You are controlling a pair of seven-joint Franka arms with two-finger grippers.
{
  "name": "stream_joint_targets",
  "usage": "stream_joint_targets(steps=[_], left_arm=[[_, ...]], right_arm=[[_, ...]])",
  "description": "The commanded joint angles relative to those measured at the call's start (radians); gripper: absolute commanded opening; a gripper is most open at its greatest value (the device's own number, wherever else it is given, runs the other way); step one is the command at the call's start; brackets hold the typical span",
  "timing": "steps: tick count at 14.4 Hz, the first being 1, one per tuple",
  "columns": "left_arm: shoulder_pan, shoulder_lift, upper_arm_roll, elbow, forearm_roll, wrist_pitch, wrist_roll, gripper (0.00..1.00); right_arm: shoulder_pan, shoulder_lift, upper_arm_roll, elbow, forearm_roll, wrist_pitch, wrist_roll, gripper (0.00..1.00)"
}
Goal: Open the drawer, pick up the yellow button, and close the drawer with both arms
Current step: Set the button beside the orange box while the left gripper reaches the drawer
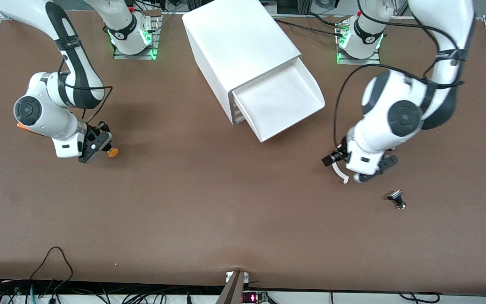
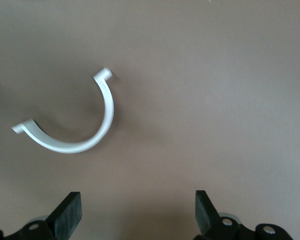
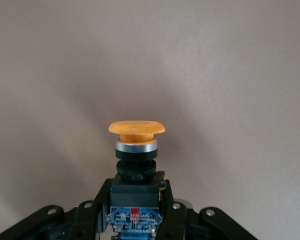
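**Two grippers over the table, one with the button**

Two arms reach out from their bases, one on each side of the cabinet [image 1: 243, 55]. The cabinet lies near the middle of the table [image 1: 209, 211], and its top drawer [image 1: 279, 103] is pulled well out, slanting toward the left arm's end and toward the front camera. What shows of its white floor looks bare, though the view is too steep to be sure of every corner.

The right gripper [image 1: 99, 145] hangs low over the table toward the right arm's end. Its fingers [image 3: 172, 220] are closed on the black-and-blue body of the button [image 3: 136, 150] — the orange cap [image 1: 112, 152] sticks out past the fingertips, with a silver ring just under it.

The left gripper [image 1: 371, 171] hangs high over the table toward the left arm's end, its fingers [image 2: 67, 212] spread wide with nothing between them. Just beside it lies a white curved handle [image 2: 70, 135], a half-ring with a short stub at each end, flat on the brown surface.

A small black-and-silver part [image 1: 397, 198] lies on the table near the left gripper, nearer to the front camera than the handle.
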Motion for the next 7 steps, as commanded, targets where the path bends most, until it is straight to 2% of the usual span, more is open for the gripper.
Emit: stream_joint_targets(steps=[1,3,5,7], left_arm=[[0.002,-0.034,-0.071,-0.089,-0.028,0.032,-0.036,1.00],[0.002,-0.045,-0.096,-0.120,-0.082,0.033,-0.036,1.00],[0.003,-0.054,-0.096,-0.137,-0.203,0.027,-0.034,1.00],[0.003,-0.083,-0.101,-0.172,-0.263,0.023,-0.031,1.00]], right_arm=[[-0.026,-0.019,0.024,-0.036,-0.008,0.035,-0.152,0.39],[-0.027,-0.007,0.026,-0.038,-0.007,0.056,-0.268,0.40],[-0.027,0.012,0.029,-0.038,-0.007,0.118,-0.408,0.42],[-0.055,0.032,0.029,-0.041,-0.007,0.142,-0.453,0.50]])
